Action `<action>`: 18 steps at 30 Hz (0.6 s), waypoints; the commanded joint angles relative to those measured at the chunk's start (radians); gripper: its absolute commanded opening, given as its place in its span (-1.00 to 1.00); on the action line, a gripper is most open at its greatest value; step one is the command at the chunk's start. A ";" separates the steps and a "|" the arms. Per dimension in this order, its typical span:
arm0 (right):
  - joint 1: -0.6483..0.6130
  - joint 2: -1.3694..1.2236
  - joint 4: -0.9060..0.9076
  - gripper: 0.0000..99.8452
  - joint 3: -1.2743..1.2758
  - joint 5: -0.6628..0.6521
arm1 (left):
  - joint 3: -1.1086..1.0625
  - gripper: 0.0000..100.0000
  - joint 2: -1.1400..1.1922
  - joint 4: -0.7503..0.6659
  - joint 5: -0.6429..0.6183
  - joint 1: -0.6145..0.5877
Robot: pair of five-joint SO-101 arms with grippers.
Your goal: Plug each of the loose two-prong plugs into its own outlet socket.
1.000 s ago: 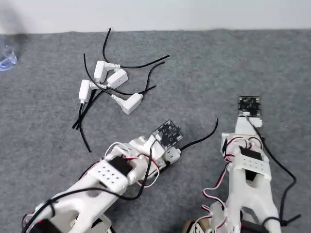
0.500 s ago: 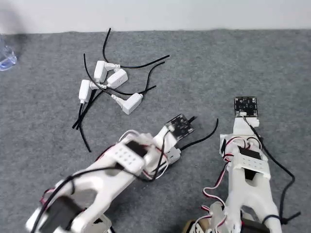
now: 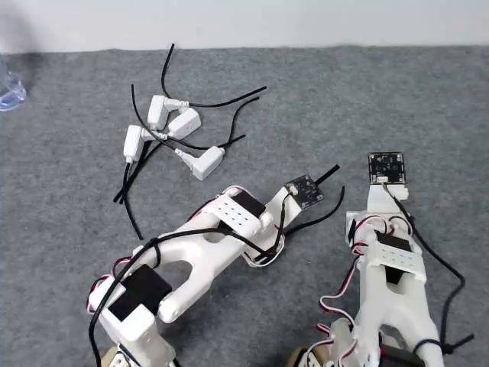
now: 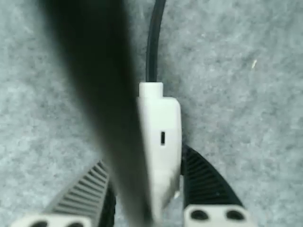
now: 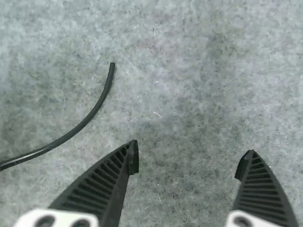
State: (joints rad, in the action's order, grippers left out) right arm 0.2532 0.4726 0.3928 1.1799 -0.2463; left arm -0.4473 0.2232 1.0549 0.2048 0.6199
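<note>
Grasping step, I judge: the left tool (image 4: 144, 165) clamps a white plug (image 4: 160, 125), the right tool (image 5: 189, 158) gapes empty, and next the plug needs carrying to the corded white pieces (image 3: 170, 122) at upper left.

Overall light: bright, even and diffuse, falling from above onto the grey tabletop (image 3: 397, 99).
Shadows: short and faint under the white plugs (image 3: 170, 118) and black cords (image 3: 221, 102); softly darker beneath the left arm (image 3: 206, 252).
Brightest zone: pale strip (image 3: 244, 23) behind the tabletop, close to washed out.
Glints: small and bluish on the clear object (image 3: 9, 86) at the edge.
Left wrist view: white plug (image 4: 160, 137) evenly lit, dimmer toward the left fingers (image 4: 203, 179); broad dark soft-edged streak (image 4: 90, 94) close to the lens.
Right wrist view: mottled grey, dimmer patch ahead of the right fingers (image 5: 109, 184).
</note>
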 commanded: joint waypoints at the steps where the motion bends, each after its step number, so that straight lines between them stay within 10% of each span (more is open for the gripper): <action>1: -0.004 -0.002 -0.024 -0.37 -0.032 -0.009 | 0.051 -0.98 -0.006 0.000 0.012 -0.055; 18: -0.008 -0.004 -0.024 -0.37 -0.031 -0.009 | 0.694 -0.97 -0.149 0.428 0.232 -0.603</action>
State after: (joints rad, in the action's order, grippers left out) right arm 0.2532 0.4695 0.3928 1.1799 -0.2463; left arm 0.1204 0.0284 1.4676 0.4120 0.0936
